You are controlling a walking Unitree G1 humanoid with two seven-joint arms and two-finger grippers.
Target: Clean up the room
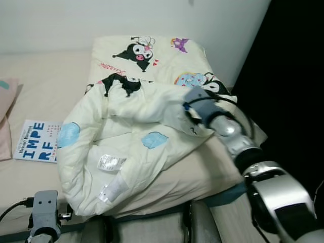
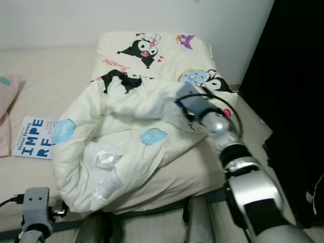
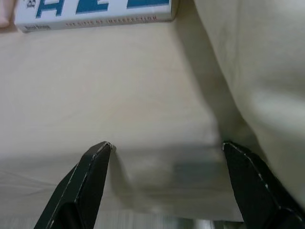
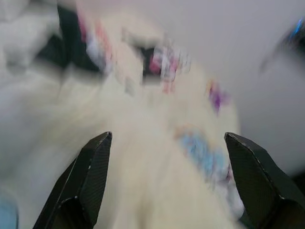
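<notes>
A cream quilt [image 1: 131,136] printed with cartoon figures lies bunched in a heap on the bed [image 1: 45,81], its far part spread flat toward the wall. My right arm [image 1: 228,131] reaches over the quilt's right side, its wrist at the top fold. My right gripper [image 4: 167,136] is open, its fingers wide apart with the blurred quilt [image 4: 157,181] just beyond them. My left gripper [image 3: 167,145] is open and sits low at the bed's front edge, over bare sheet, with the quilt's edge [image 3: 257,71] beside one finger.
A white book with blue letters [image 1: 38,140] lies on the sheet left of the quilt, and its spine [image 3: 95,12] lies ahead of the left gripper. A pink pillow [image 1: 6,121] is at the far left. A dark curtain [image 1: 293,76] borders the bed's right side.
</notes>
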